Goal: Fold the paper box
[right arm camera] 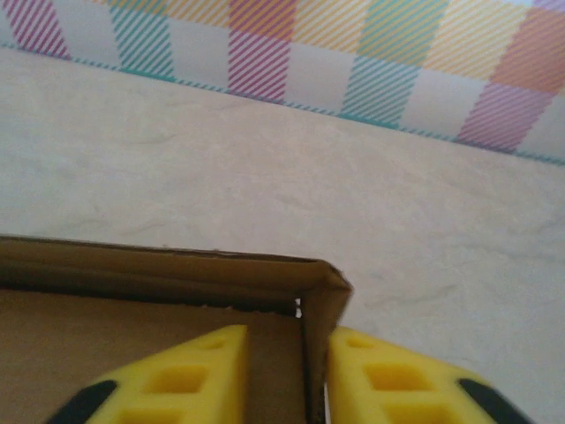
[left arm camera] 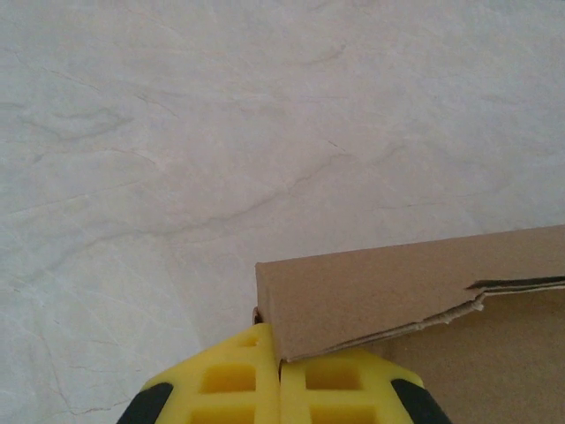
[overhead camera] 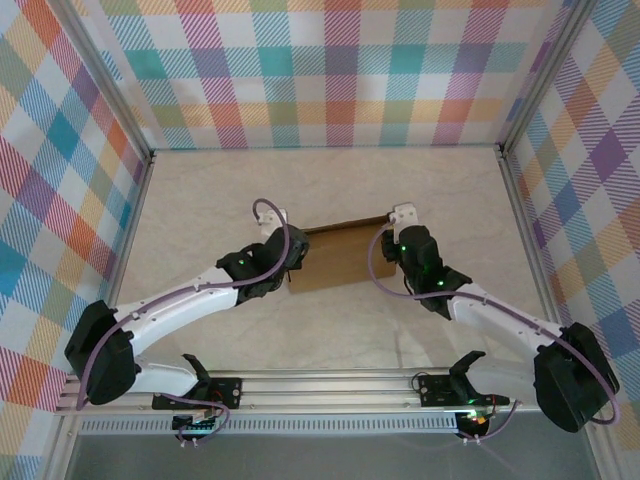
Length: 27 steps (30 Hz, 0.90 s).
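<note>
Left pincer (left arm camera: 281,369) closed at left corner of paper box (overhead camera: 335,258); right pincer (right arm camera: 290,343) parted, astride its upright right wall; pale surface (overhead camera: 330,330) beneath.

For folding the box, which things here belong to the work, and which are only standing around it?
Belongs to the job: paper box; left pincer, at its corner; right pincer, astride its side wall.
Only surroundings: table; checked walls; metal rail by the arm bases.
</note>
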Available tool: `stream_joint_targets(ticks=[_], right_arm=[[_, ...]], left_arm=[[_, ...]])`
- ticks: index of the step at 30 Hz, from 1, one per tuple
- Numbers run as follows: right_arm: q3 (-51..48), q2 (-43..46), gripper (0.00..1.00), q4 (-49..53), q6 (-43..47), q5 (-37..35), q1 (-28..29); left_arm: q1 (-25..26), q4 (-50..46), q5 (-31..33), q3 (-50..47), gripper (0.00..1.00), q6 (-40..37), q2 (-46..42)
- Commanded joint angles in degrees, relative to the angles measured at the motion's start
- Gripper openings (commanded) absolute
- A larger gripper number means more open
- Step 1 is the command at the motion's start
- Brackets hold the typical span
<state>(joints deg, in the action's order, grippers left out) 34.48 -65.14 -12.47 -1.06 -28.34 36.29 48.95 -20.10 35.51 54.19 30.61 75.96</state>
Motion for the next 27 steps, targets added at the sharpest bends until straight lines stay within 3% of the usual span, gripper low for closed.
stream_joint_targets(ticks=[1, 5, 14, 21, 25, 27], right_arm=[[0.6, 0.5, 0.43, 6.9, -0.4, 9.9, 2.7], [1.0, 3.6, 0.61, 8.6, -0.7, 9.8, 2.6], [4.4, 14.4, 0.91, 17.8, 0.1, 9.9, 2.2], [12.5, 12.7, 0.92, 23.6, -7.9, 13.1, 0.0], [20.1, 7.6, 0.89, 33.2, -19.4, 14.1, -6.6], [23.4, 3.7, 0.87, 37.1, -23.8, 19.4, -11.3]], left_arm=[[3.0, -4.6, -2.6, -0.6, 0.00, 0.0, 3.5], [3.8, -5.7, -0.3, 0.0, 0.00, -0.7, 4.5], [4.2, -6.0, 0.4, 0.6, 0.00, -1.6, 5.7], [4.4, -5.7, 0.4, 0.5, 0.00, -1.7, 5.7], [4.6, -4.9, 0.7, -0.5, 0.00, -2.1, 5.2], [4.8, -4.3, 0.8, -1.2, 0.00, -2.1, 4.9]])
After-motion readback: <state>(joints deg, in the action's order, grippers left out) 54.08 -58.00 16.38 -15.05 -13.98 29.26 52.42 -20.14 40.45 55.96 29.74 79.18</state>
